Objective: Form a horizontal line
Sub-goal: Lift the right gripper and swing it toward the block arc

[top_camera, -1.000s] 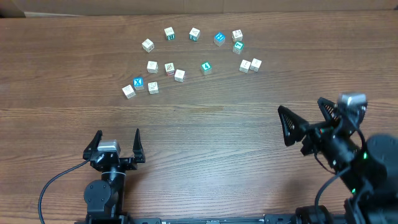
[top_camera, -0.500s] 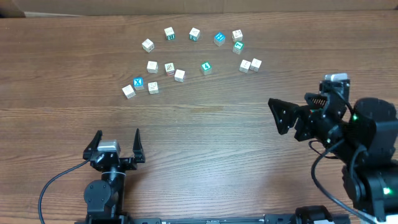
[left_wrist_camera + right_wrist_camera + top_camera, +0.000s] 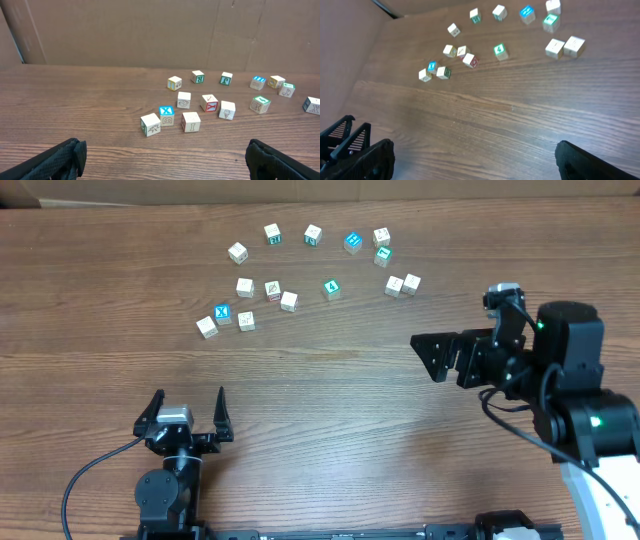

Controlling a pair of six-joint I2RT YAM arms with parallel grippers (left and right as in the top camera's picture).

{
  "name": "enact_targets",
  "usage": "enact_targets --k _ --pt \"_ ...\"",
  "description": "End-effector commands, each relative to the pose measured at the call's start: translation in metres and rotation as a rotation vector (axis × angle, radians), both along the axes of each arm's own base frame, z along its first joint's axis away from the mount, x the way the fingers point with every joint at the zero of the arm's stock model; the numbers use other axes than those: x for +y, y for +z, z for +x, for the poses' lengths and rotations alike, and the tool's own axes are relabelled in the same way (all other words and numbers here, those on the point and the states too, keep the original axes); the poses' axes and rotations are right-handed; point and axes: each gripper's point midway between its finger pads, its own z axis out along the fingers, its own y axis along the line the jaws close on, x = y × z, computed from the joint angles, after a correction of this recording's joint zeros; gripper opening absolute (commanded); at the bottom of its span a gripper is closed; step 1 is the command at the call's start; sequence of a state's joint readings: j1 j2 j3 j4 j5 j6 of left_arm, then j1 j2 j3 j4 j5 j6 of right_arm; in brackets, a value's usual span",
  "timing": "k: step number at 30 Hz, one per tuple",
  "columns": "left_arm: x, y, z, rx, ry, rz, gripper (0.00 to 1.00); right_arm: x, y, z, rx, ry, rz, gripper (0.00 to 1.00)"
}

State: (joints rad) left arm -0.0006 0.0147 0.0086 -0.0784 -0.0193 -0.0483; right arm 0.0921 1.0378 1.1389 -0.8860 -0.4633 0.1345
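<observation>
Well beyond the spread right fingers [image 3: 437, 352], scattered letter cubes [image 3: 289, 301]

Brown wood-grain table [image 3: 320, 400], plain brown cardboard wall [image 3: 150, 30] along its far edge

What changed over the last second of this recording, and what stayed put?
The right end effector swung left over the table toward its middle and a little nearer the letter cubes, open and empty throughout. Nothing was taken hold of or let go. The left end effector stayed parked and open, and no cube shifted.
</observation>
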Motion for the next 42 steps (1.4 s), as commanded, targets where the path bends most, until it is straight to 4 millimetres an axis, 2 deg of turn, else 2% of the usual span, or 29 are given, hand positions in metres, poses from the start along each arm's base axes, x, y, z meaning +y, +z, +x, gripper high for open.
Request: enact_targets --k 1,21,42 --pt "0.000 0.001 0.000 -0.009 -0.002 0.019 1.00 0.007 0.014 0.003 -0.018 0.033 0.023 1.00" --pt "0.000 0.001 0.000 -0.009 -0.002 0.019 1.00 0.007 -0.003 0.016 0.033 0.025 0.011 1.00" --pt "0.000 0.001 0.000 -0.009 -0.002 0.019 1.00 0.006 -0.008 0.012 0.068 0.024 0.008 1.00"
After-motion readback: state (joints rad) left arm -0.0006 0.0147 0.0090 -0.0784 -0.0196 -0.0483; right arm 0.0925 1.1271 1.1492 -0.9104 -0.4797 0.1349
